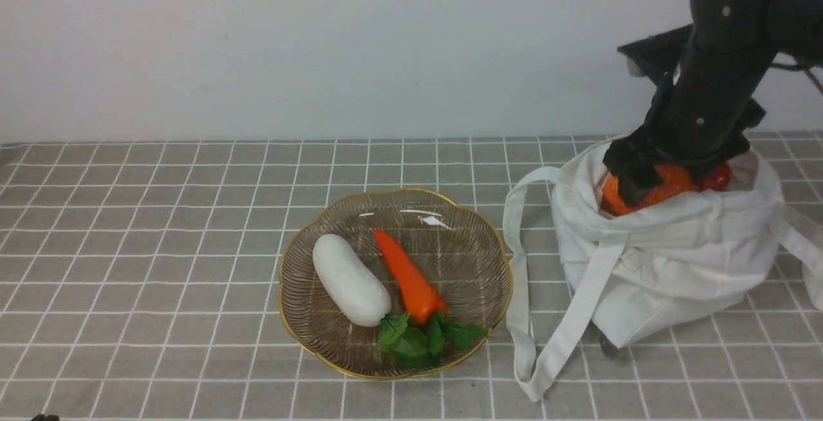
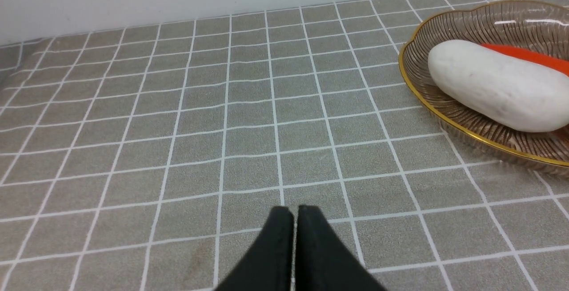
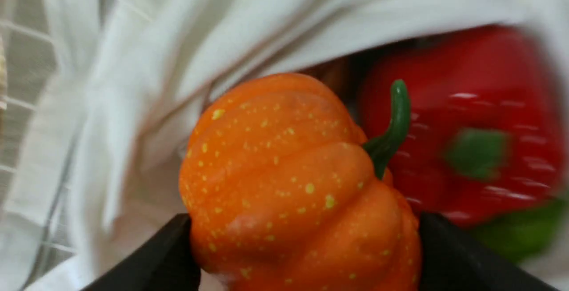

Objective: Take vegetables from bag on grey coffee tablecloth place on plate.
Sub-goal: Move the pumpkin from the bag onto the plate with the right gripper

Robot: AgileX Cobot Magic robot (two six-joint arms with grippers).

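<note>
Bag point(image 1: 669, 267) holds pumpkin point(image 1: 675, 183), stem toward red pepper point(image 1: 717, 178) beside it; right tool point(image 3: 306, 255) clamped on pumpkin. Plate point(image 1: 488, 241) holds white vegetable point(image 1: 350, 279) and carrot point(image 1: 408, 279) side by side, carrot tip toward wall point(image 1: 321, 42). Left tool point(image 2: 294, 220) together over tablecloth point(image 1: 161, 228).

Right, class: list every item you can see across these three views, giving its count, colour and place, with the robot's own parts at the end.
tablecloth: one, grey-brown with a white grid, covering the table
plate: one, translucent brown with a gold rim, centre of the tablecloth
white vegetable: one, white, oblong, lying on the plate's left half
carrot: one, orange with green leaves, on the plate beside the white vegetable
bag: one, white cloth, right of the plate
pumpkin: one, orange with a green stem, at the bag's mouth
bell pepper: one, red, inside the bag beside the pumpkin
wall: one, pale, behind the table
left gripper: one, black, shut, empty, above bare tablecloth
right gripper: one, black, closed on the pumpkin
</note>
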